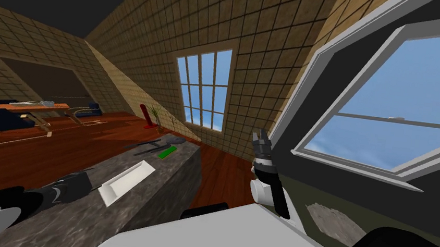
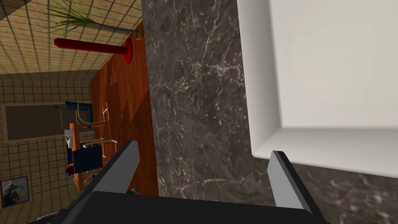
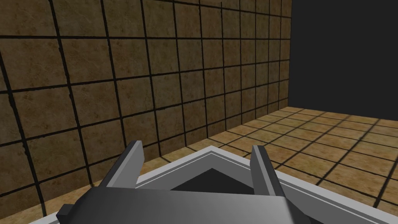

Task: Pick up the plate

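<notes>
White rectangular plate [image 1: 127,181], shallow with a raised rim, lies flat on the dark marbled worktop [image 1: 165,175], near its edge. Left gripper [image 2: 204,149] is wide open with nothing between the fingers, over bare worktop just beside the plate's near end. One finger [image 2: 283,179] lines up with the plate's rim; cannot tell if it touches. Farther along the worktop are a flat green item [image 1: 168,152] and dark utensils [image 1: 154,144], well apart from the plate. Right gripper [image 1: 261,137] is raised beside the big window [image 1: 400,99], away from the worktop, fingers wide apart and empty. A red post [image 1: 147,116] and a small plant [image 1: 156,115] stand on the wood floor [image 1: 41,155] by the far wall.
</notes>
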